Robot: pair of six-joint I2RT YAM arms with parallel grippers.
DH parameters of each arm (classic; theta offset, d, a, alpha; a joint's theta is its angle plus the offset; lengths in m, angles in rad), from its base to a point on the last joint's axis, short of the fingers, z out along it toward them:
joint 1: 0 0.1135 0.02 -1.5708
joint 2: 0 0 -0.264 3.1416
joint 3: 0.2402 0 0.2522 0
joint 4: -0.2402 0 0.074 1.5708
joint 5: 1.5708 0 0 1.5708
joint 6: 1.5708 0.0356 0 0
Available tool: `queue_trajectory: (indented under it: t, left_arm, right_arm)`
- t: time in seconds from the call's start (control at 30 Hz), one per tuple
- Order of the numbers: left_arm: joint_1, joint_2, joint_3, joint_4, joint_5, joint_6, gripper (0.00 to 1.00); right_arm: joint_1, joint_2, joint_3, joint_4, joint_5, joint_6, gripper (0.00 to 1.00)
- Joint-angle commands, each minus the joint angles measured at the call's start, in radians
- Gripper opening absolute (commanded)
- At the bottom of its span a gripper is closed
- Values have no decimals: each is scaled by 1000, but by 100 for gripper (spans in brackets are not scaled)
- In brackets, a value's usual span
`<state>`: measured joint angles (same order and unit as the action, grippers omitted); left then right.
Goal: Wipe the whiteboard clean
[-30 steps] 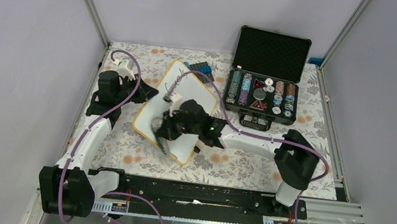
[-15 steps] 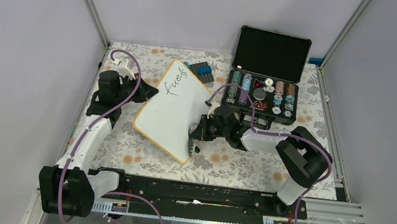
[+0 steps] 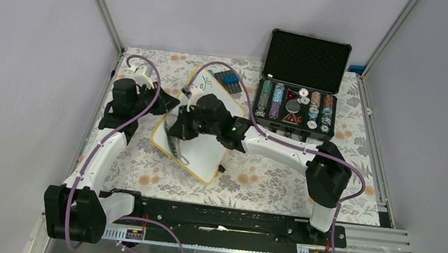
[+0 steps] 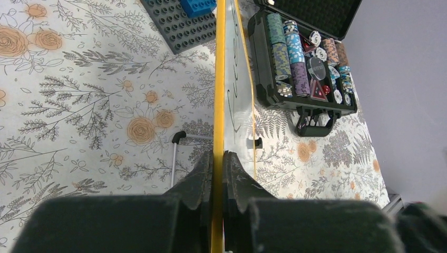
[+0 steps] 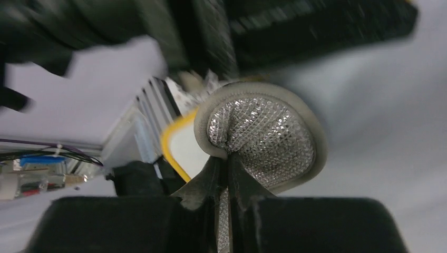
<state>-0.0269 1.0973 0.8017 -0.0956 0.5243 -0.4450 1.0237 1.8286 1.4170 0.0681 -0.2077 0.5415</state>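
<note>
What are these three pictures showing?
Two robot arms, left and right, work side by side. One picture looks down from above; the other two come from cameras on each wrist. The left pincer is shut on the yellow rim of the flat white whiteboard. The right pincer is shut on a round silvery mesh pad with a grey border, over the board. Black handwriting shows at its far corner. On the flowered cloth lie an open black case of poker chips and a dark grey studded plate with blue bricks.
</note>
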Motion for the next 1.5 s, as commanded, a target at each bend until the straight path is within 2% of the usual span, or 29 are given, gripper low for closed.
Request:
queue_trajectory:
  t: [0.0,0.17,0.37,0.47,0.77,1.0,1.13,1.3,1.47]
  left_arm:
    - [-52,15,18,-55,62,13,0]
    - [-57,14,20,-54,71,14,0]
    - [-62,2,18,-55,75,12,0]
    - [-62,-1,16,-54,68,12,0]
    - [-63,10,19,-54,74,14,0]
    - [-64,19,25,-53,82,9,0]
    - [-64,18,22,-53,83,10,0]
    - [-65,9,21,-53,76,12,0]
    - [-65,10,21,-53,83,11,0]
  right_arm:
    - [-13,57,125,95,-4,-9,0]
    - [-123,121,116,89,-42,81,0]
    - [-281,65,-155,151,-16,128,0]
    - [-328,60,-197,137,-8,104,0]
    - [-306,112,-9,78,-56,78,0]
    - [-214,202,304,-44,-64,30,0]
    - [-219,227,369,-44,-32,35,0]
    - [-261,244,276,-42,-29,56,0]
    - [-337,193,29,24,-21,71,0]
